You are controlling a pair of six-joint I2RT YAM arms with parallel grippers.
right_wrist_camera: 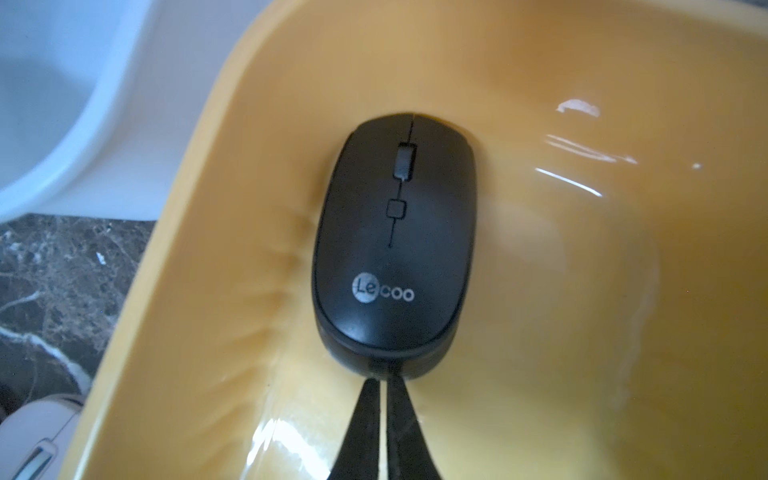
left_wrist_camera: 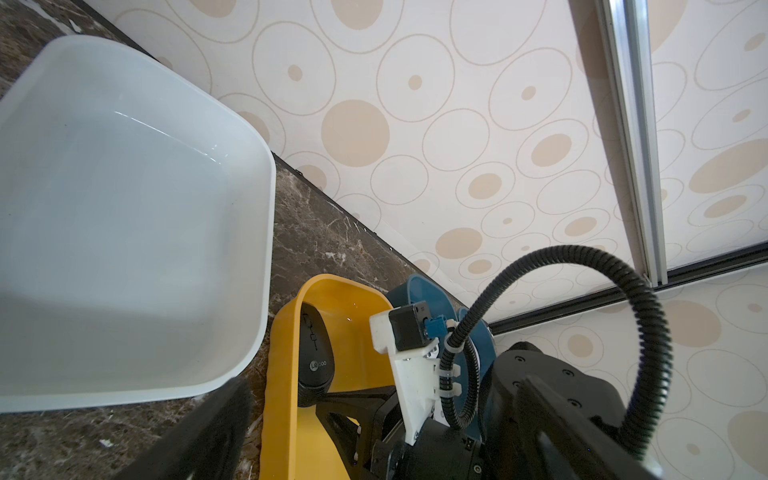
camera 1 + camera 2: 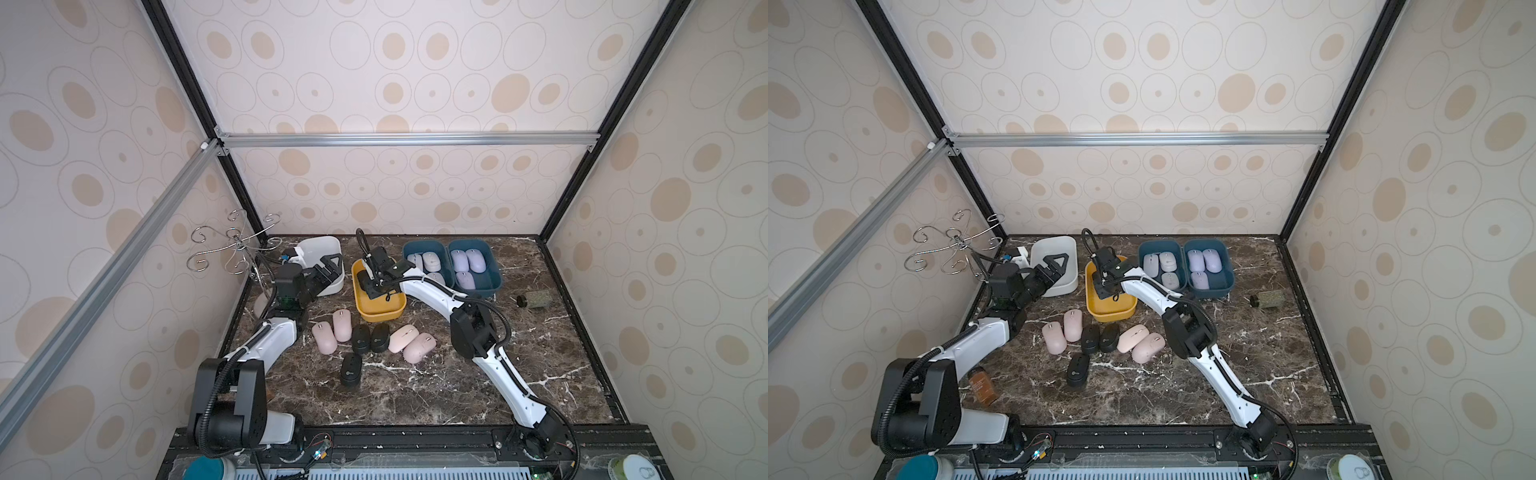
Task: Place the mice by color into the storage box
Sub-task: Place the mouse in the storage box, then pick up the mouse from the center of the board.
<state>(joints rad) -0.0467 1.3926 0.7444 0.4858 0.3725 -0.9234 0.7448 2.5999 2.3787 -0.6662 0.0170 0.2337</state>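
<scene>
A black mouse (image 1: pixel 395 249) lies flat in the yellow box (image 1: pixel 540 291), also seen in the left wrist view as the black mouse (image 2: pixel 316 357). My right gripper (image 1: pixel 385 384) is shut, its tips against the mouse's rear end and nothing between them. In both top views the right gripper (image 3: pixel 371 291) reaches into the yellow box (image 3: pixel 380 318). My left gripper (image 3: pixel 332 266) hangs open over the white box (image 3: pixel 320 245), which has nothing in it. On the table lie three black mice (image 3: pixel 360 338) and several pink mice (image 3: pixel 324 337). Blue boxes (image 3: pixel 496 274) hold white mice (image 3: pixel 430 262) and lavender mice (image 3: pixel 467 262).
A wire hook stand (image 3: pixel 232 245) rises at the back left behind the left arm. A small green cylinder (image 3: pixel 534 300) lies right of the blue boxes. A brown bottle (image 3: pixel 982 384) lies beside the left arm's base. Patterned walls close the table on three sides.
</scene>
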